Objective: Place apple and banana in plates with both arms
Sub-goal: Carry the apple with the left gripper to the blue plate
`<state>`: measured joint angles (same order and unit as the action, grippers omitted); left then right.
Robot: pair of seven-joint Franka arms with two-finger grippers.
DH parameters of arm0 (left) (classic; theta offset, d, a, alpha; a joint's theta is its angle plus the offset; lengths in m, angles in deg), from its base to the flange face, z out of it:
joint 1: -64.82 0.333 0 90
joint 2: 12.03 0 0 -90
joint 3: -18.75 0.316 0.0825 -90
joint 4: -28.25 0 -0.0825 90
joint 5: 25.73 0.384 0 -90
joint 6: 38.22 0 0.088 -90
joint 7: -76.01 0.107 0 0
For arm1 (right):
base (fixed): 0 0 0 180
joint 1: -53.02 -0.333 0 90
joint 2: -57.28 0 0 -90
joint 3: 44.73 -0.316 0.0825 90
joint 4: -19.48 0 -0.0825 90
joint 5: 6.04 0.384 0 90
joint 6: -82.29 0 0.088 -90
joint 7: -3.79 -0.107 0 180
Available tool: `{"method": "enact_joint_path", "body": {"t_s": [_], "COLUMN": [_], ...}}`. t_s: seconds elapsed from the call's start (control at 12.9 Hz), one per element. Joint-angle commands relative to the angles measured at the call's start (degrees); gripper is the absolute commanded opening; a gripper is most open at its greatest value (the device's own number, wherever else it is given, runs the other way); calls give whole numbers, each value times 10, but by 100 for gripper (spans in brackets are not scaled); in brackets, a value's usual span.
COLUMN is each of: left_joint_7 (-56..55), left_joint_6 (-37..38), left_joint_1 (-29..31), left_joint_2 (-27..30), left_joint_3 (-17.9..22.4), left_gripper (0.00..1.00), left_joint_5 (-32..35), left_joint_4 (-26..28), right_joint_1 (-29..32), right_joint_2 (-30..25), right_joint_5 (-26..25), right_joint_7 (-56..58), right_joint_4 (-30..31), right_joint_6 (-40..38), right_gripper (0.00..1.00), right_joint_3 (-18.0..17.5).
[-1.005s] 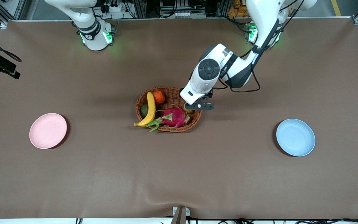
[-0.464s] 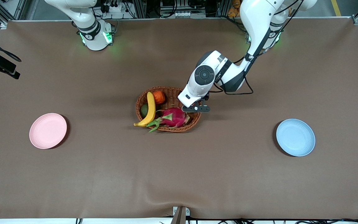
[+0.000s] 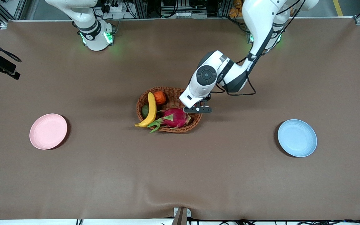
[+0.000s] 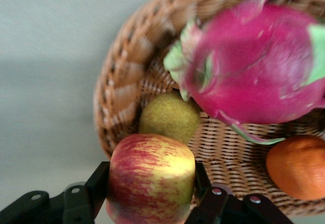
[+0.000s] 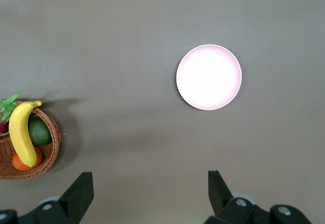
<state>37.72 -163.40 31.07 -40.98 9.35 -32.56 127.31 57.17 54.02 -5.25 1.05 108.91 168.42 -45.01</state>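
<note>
The red and yellow apple sits between the fingers of my left gripper, which is shut on it over the wicker basket, at the end toward the left arm. In the front view the left gripper hides the apple. The banana lies in the basket, its tip over the rim. The pink plate and the blue plate hold nothing. My right gripper is open, high over bare table between the basket and the pink plate.
The basket also holds a pink dragon fruit, an orange ribbed fruit and a green fruit. The black thing at the left edge of the front view is my right gripper.
The left gripper shifted slightly over the basket and closed on the apple. The right arm has not moved.
</note>
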Motion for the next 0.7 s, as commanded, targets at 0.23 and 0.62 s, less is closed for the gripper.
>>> {"method": "enact_joint_path", "body": {"t_s": [0.23, 0.62], "left_joint_7": [178, 297], "left_joint_6": [160, 182], "left_joint_1": [159, 279], "left_joint_2": [139, 152], "left_joint_3": [-1, -2], "left_gripper": [0, 0], "left_joint_5": [4, 4], "left_joint_4": [-6, -4], "right_joint_1": [2, 2], "right_joint_2": [5, 5], "right_joint_5": [-4, -4], "right_joint_7": [-9, -9], "right_joint_4": [-14, -14], "right_joint_6": [-10, -10], "right_gripper": [100, 100], "right_joint_3": [-2, -2]}}
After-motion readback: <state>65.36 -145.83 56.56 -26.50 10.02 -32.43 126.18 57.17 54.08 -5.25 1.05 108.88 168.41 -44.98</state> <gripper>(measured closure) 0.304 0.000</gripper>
